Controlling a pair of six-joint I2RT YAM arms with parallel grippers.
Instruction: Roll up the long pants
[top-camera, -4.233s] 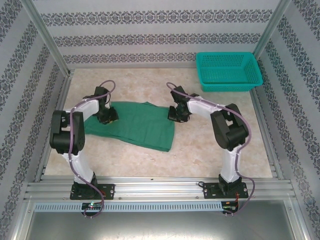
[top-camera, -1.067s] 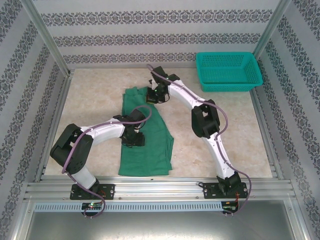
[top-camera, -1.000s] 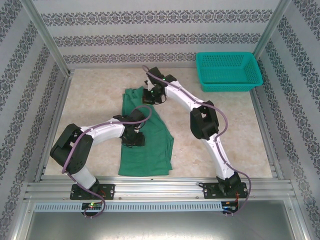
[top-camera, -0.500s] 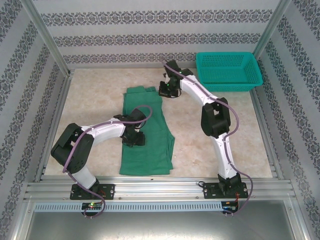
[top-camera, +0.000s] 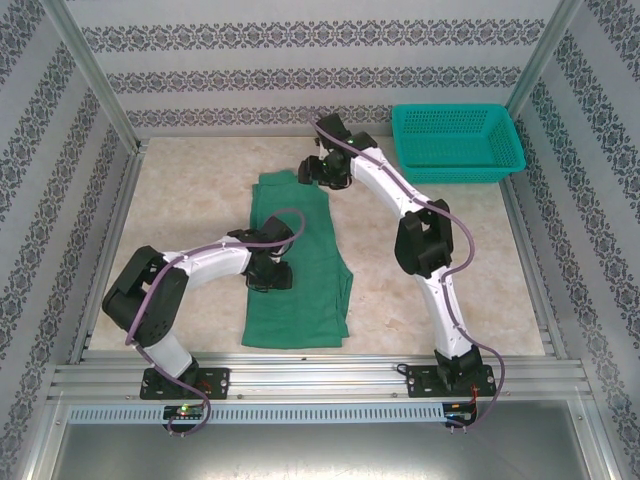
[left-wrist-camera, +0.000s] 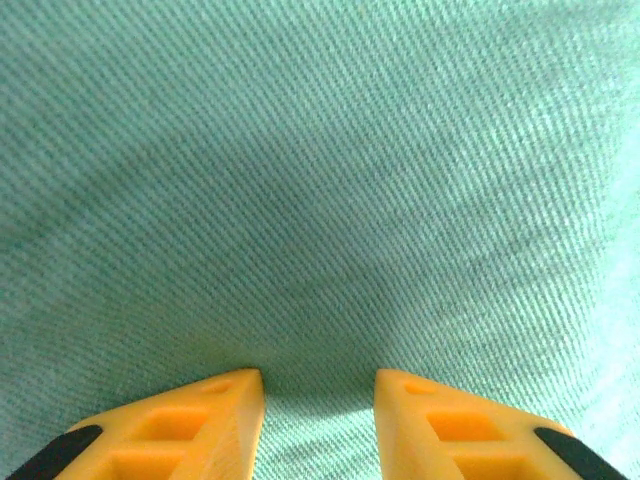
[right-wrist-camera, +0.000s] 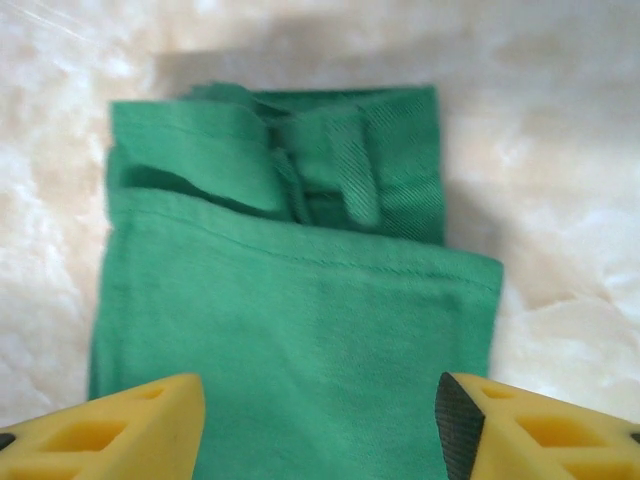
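Top external: I see dark green soft cloth long pants (top-camera: 318, 265) flat on pale desk (top-camera: 190, 200), long axis running frame top to bottom. Right claw (top-camera: 312, 172) spread wide, empty, at upper end; I judge it nearer for starting roll. Left claw (top-camera: 268, 277) part-spread, pressing mid-cloth.

Right gripper (right-wrist-camera: 320, 432) hung over the long pants (right-wrist-camera: 300, 350), jaws wide apart, nothing pinched between them. One yellow finger (right-wrist-camera: 120, 430) sat over the pants' left edge, the other, with a dark pad, over their right edge. The pants' far end was folded in layers, top layer creased. Marbled beige table (right-wrist-camera: 560, 200) showed beyond the pants.
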